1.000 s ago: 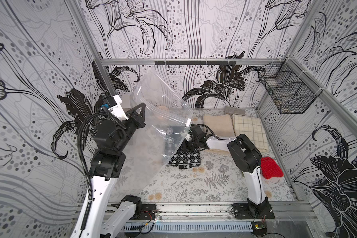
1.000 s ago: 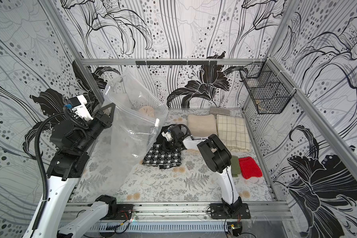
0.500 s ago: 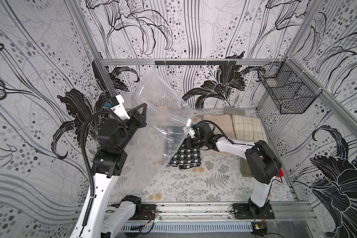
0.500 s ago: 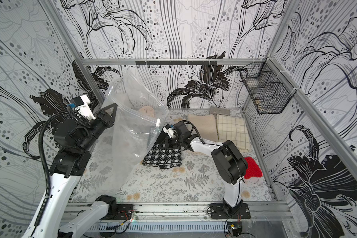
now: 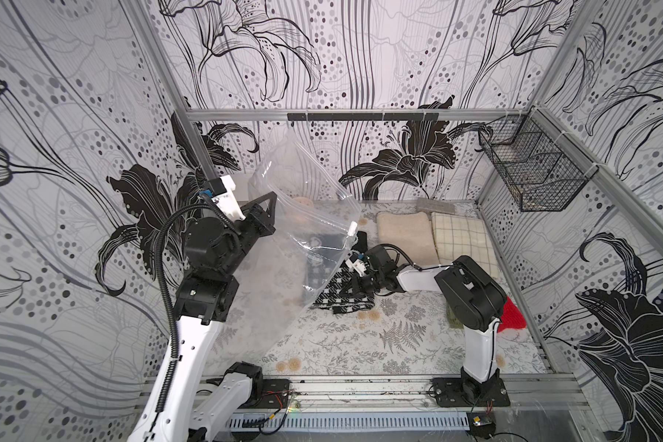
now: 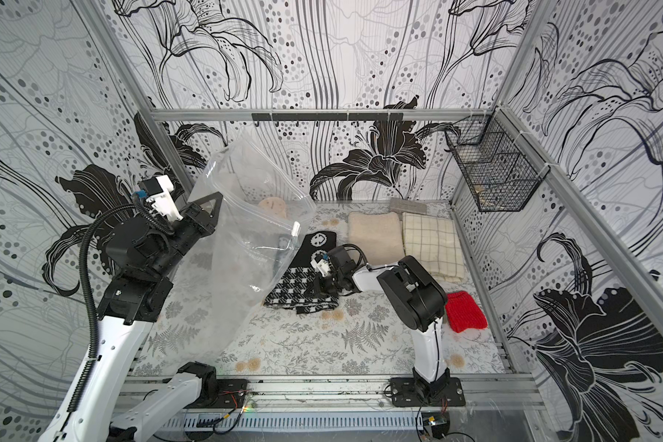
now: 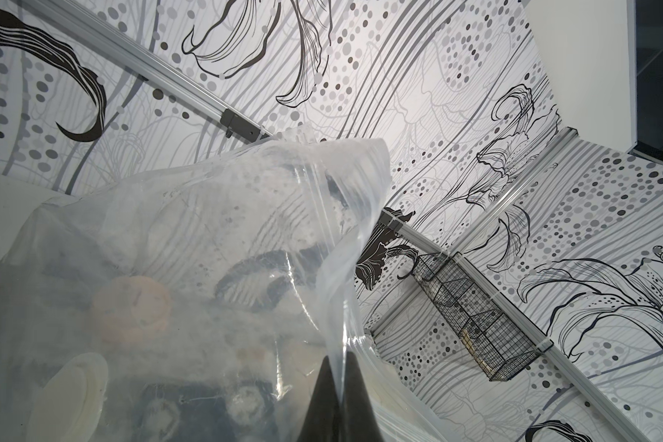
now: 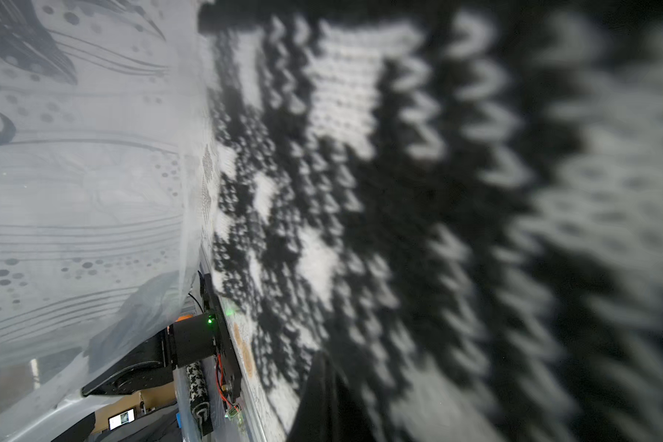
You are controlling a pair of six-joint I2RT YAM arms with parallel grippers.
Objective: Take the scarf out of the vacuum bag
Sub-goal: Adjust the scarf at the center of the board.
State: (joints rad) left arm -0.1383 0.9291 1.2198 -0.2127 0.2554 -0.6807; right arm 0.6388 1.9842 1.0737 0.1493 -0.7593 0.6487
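Top views: right gripper (image 6: 315, 285) lowered onto scarf (image 6: 295, 294), shut but empty; left gripper (image 6: 216, 199) pinching vacuum bag (image 6: 245, 237) aloft; scarf nearly free.

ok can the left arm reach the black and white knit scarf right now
Probably not: the left gripper is shut on the clear plastic vacuum bag, which hangs between it and the scarf under the right gripper.

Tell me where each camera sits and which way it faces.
Top views: high in front, looking down at the table; both arms, vacuum bag, scarf show.
Left wrist: on the raised arm, facing the walls through the bag film pinched in the left gripper.
Right wrist: low, close on the blurred scarf; the shut right gripper shows.
Shared: wire basket, top and left wrist.
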